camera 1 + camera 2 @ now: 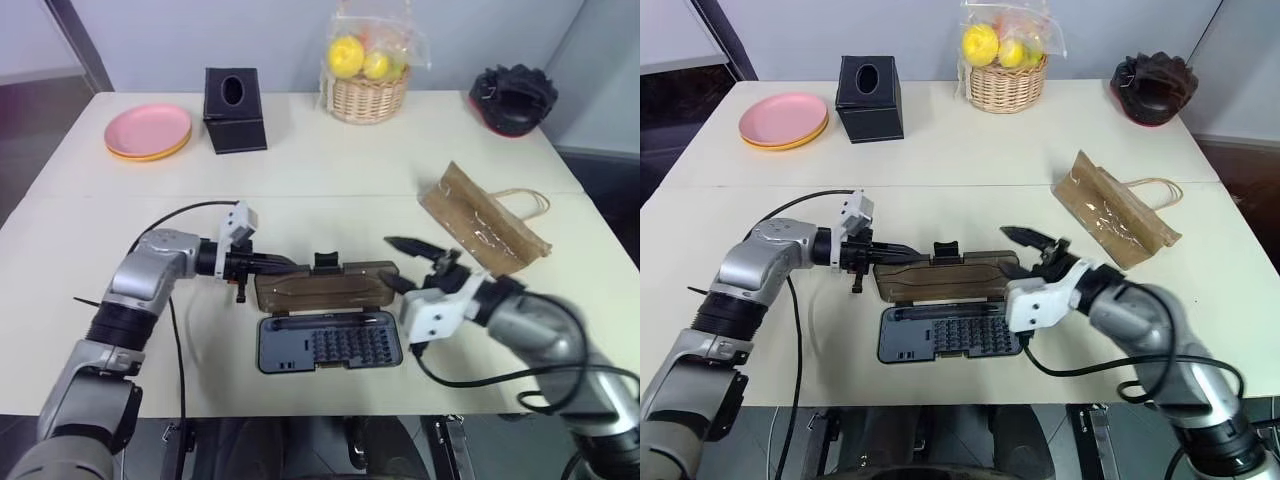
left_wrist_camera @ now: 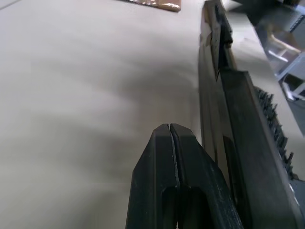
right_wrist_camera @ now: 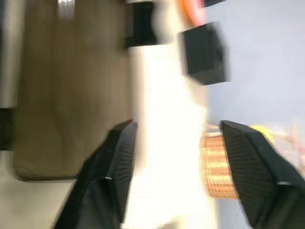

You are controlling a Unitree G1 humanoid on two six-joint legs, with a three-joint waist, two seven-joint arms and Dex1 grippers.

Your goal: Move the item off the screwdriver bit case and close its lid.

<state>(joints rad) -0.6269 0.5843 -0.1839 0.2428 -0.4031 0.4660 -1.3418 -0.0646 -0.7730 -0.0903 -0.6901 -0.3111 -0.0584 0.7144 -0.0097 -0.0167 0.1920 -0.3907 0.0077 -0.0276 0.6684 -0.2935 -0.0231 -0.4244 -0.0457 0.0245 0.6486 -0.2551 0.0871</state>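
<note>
Overall, cream table (image 1: 330, 170) joins 2 panels; grey walls behind.

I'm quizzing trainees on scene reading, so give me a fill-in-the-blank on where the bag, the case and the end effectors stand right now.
1. The paper bag lies on the table, to the robot's ____ of the bit case.
2. The case's lid is ____, leaving the bits uncovered.
3. The left end effector has its fingers ____.
4. The right end effector is open and holds ____.

Missing words: right; open; shut; nothing
</note>
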